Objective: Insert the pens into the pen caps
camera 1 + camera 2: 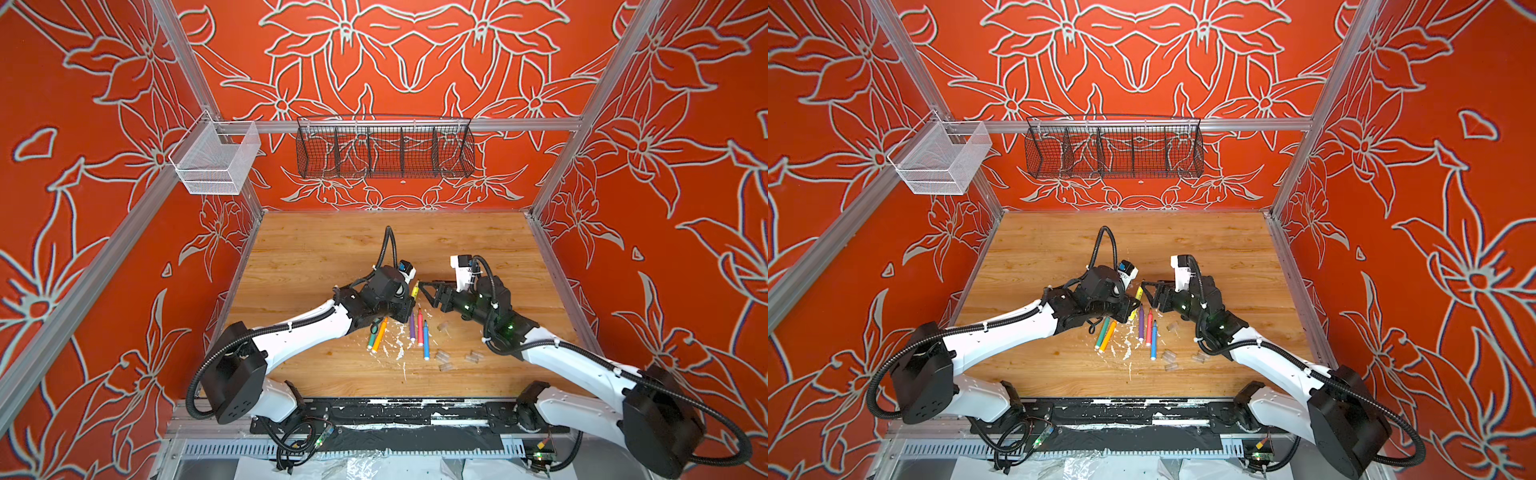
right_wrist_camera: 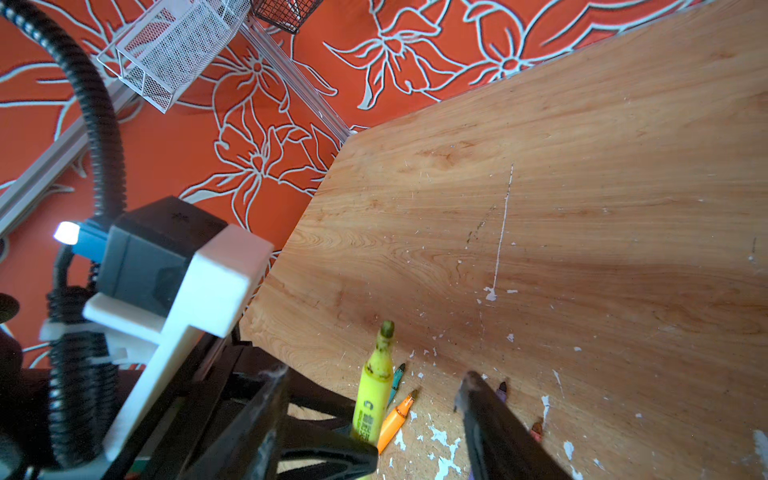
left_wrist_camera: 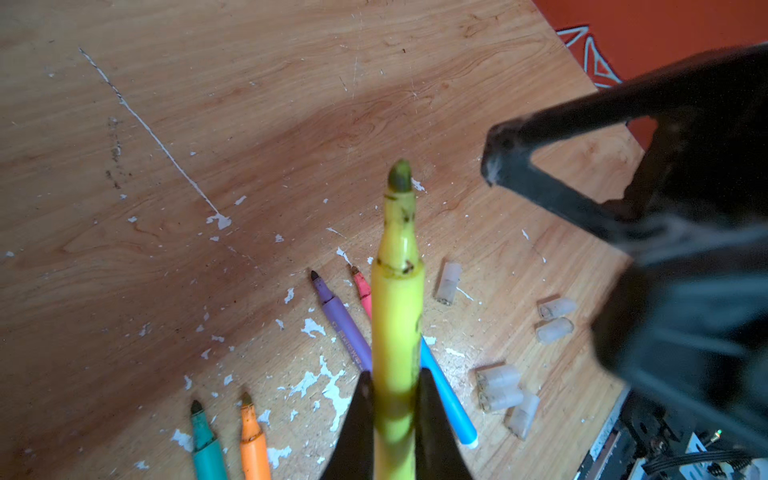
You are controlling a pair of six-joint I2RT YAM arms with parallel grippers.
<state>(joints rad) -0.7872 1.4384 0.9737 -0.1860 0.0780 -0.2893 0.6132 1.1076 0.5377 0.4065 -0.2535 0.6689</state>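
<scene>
While the left gripper (image 3: 395, 384) has its fingers (image 3: 360, 419) clamped on the lower barrel of the yellow pen (image 3: 397, 307), holding it off the surface (image 1: 332, 249) with the stained felt tip pointing up and away, the right gripper (image 1: 427, 293) sits just beside that tip with its fingers (image 2: 492, 419) apart and nothing between them. Five more pens lie uncapped below: the green pen (image 3: 205, 440) and orange pen (image 3: 253, 440) as a pair, then the purple pen (image 3: 340, 320), pink-red pen (image 3: 362, 289) and blue pen (image 3: 449, 399) close together. The pen caps (image 3: 498, 386) lie loose near the blue pen, all unused. The yellow pen looks light and stiff, but its smooth barrel could slide back through the grip under a push, so a hold nearer the shoulder would likely serve better. Each cap seems tiny, slick and hard to see; it probably wants pinching across its closed end, mouth left free, or it may squirt away.
</scene>
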